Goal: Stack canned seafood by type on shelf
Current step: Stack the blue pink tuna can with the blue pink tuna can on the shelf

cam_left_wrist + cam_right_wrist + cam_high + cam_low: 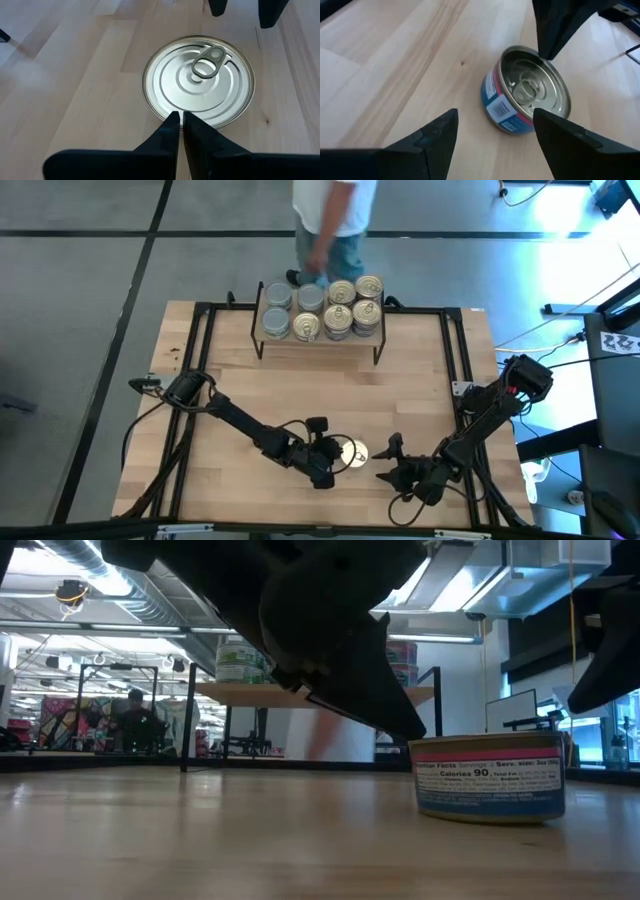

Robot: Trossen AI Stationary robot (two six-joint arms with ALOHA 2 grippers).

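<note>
One can (352,452) with a pull-ring lid and a pink and blue label (490,780) stands upright on the table near its front edge. My left gripper (180,119) is shut, its tips at the can's left rim. My right gripper (495,131) is open on the can's right, with the can (525,97) just ahead of its fingers and untouched. The shelf (320,340) stands at the far edge, bearing silver-lidded cans (290,312) on its left and gold-lidded cans (355,305) on its right. My left gripper sets its shut fingertips (172,125) against the rim of the can's lid (165,114), on the side toward the table's left. The fingers come slanting down from the left. The can stands flat on the table.
A person (330,220) stands just beyond the table's far edge, behind the shelf. A black frame (455,370) runs along the table's sides. Bare wood (330,395) lies between the shelf and the can.
</note>
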